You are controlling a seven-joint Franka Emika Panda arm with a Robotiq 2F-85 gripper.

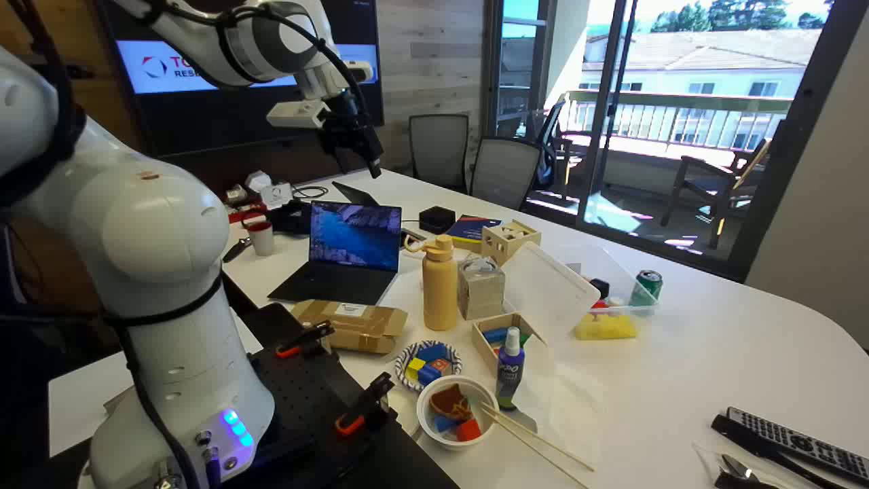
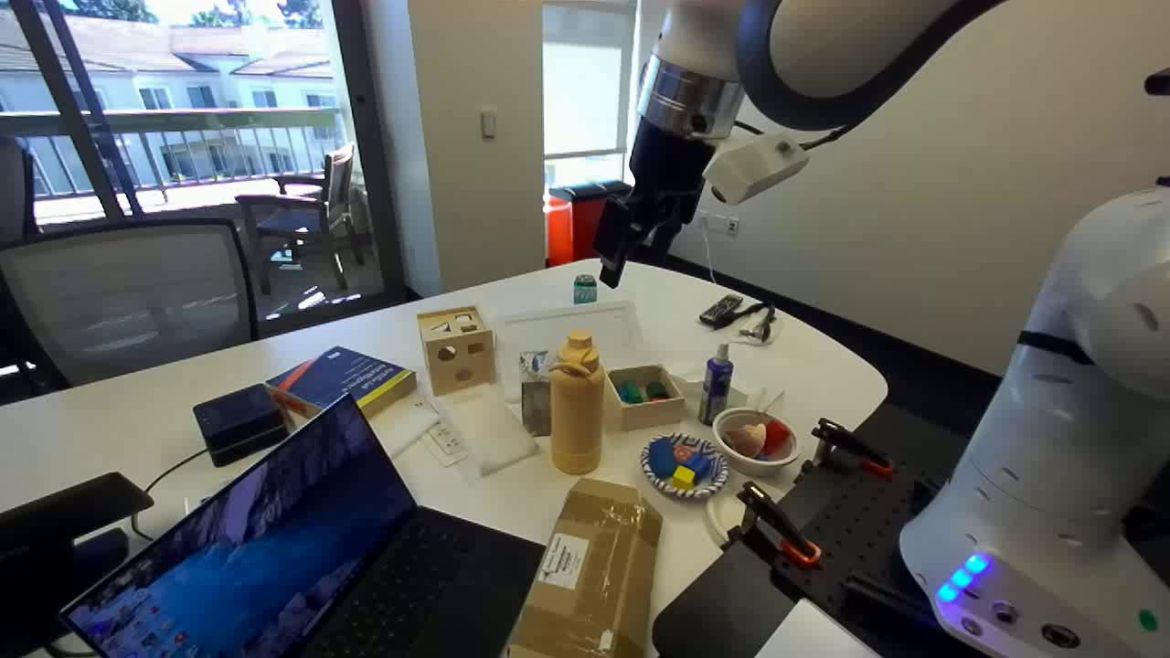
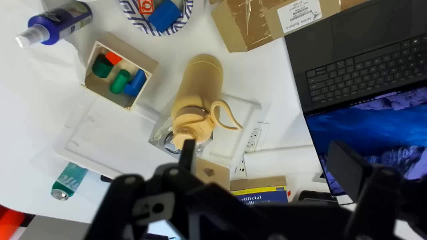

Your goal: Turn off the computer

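Observation:
The computer is a black laptop (image 1: 355,236) with its lid raised and its screen lit with a blue picture. It stands on the table in both exterior views (image 2: 274,539). In the wrist view its keyboard and screen (image 3: 370,116) fill the right side. My gripper (image 1: 358,161) is in the air well above the table, fingers pointing down and tilted. It also shows in an exterior view (image 2: 635,256). In the wrist view the gripper (image 3: 267,156) is open, its fingers wide apart with nothing between them. The right finger covers part of the laptop screen.
A tall yellow bottle (image 1: 440,288) stands beside the laptop. A cardboard package (image 1: 353,324) lies by its front edge. A wooden shape box (image 2: 457,352), a book (image 2: 352,388), a spray bottle (image 2: 717,384), a bowl (image 2: 757,452) and a patterned plate (image 2: 672,489) are also on the table.

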